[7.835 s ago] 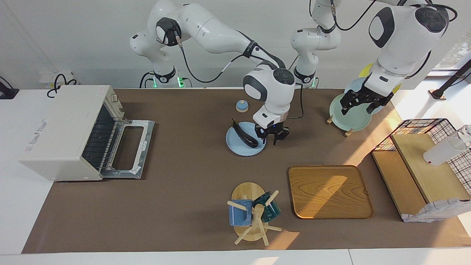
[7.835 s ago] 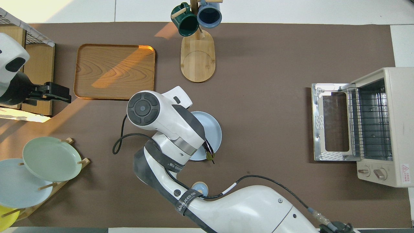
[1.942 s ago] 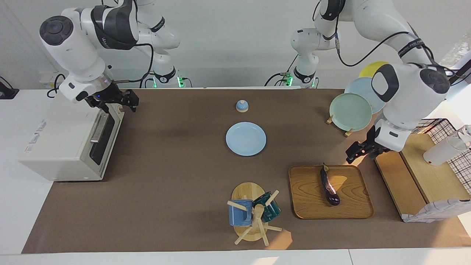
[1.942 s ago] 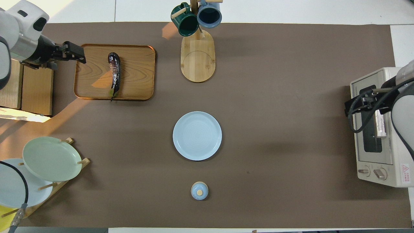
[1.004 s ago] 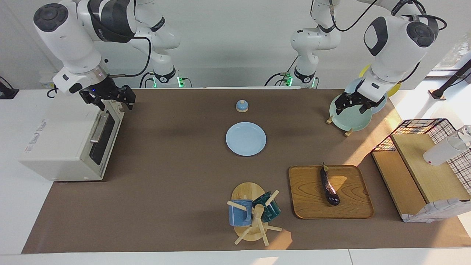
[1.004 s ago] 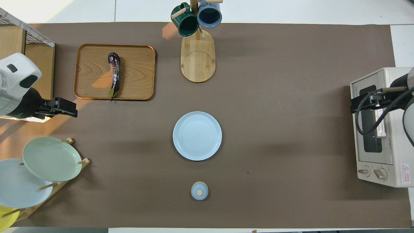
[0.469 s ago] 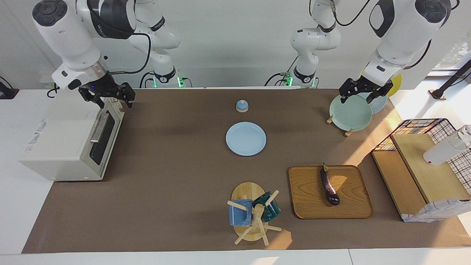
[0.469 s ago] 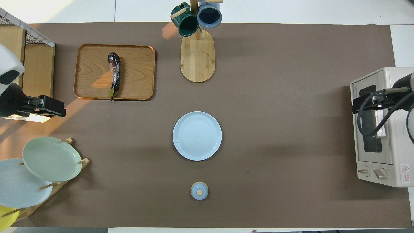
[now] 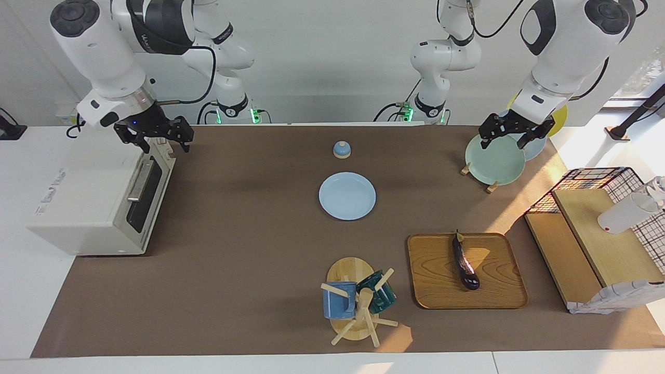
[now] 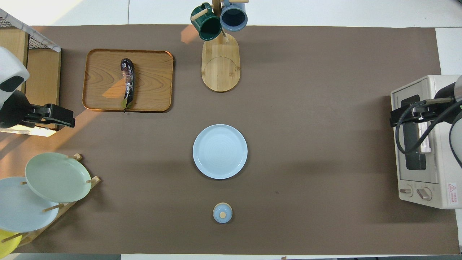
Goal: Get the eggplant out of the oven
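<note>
The dark purple eggplant (image 9: 465, 265) lies on the wooden tray (image 9: 499, 291), toward the left arm's end of the table; it also shows in the overhead view (image 10: 127, 83). The off-white oven (image 9: 88, 192) stands at the right arm's end with its glass door shut, also seen from overhead (image 10: 422, 144). My right gripper (image 9: 163, 146) hangs open and empty over the oven's top front corner (image 10: 397, 119). My left gripper (image 9: 503, 143) (image 10: 68, 121) is open and empty, raised between the plate rack and the tray.
A light blue plate (image 9: 347, 196) lies mid-table, with a small blue lid (image 9: 342, 149) nearer the robots. A mug tree (image 9: 356, 301) stands beside the tray. The plate rack holds a green plate (image 9: 493, 158). A wire basket on wooden shelves (image 9: 597, 234) stands at the left arm's end.
Since the oldest frames the eggplant went from the blue plate to the wooden tray and the oven door shut. Since then the right gripper rose, opened and moved over to the oven; the left is about where it was.
</note>
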You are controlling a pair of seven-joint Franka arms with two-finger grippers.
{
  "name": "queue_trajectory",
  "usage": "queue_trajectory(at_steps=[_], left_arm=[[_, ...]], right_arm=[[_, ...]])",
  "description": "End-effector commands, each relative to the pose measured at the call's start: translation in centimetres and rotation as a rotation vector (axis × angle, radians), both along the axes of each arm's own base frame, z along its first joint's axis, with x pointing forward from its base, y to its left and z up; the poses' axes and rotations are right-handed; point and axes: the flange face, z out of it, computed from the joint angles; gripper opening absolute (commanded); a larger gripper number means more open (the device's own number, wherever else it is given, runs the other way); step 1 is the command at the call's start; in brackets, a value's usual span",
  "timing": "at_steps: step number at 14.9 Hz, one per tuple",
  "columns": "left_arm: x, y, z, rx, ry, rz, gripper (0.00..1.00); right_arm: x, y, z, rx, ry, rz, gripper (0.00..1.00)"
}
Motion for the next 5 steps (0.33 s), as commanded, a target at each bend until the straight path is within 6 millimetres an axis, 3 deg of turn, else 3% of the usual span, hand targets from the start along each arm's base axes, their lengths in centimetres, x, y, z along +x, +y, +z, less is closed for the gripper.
queue_trajectory(at_steps=[1, 5], left_arm=[[-0.12, -0.02, -0.57, 0.017, -0.012, 0.009, 1.00], [-0.02, -0.09, -0.38, 0.010, -0.015, 0.008, 1.00]], right_arm=[[-0.54, -0.62, 0.29, 0.024, -0.002, -0.033, 1.00], [-0.53, -0.21, 0.29, 0.024, -0.002, -0.025, 1.00]])
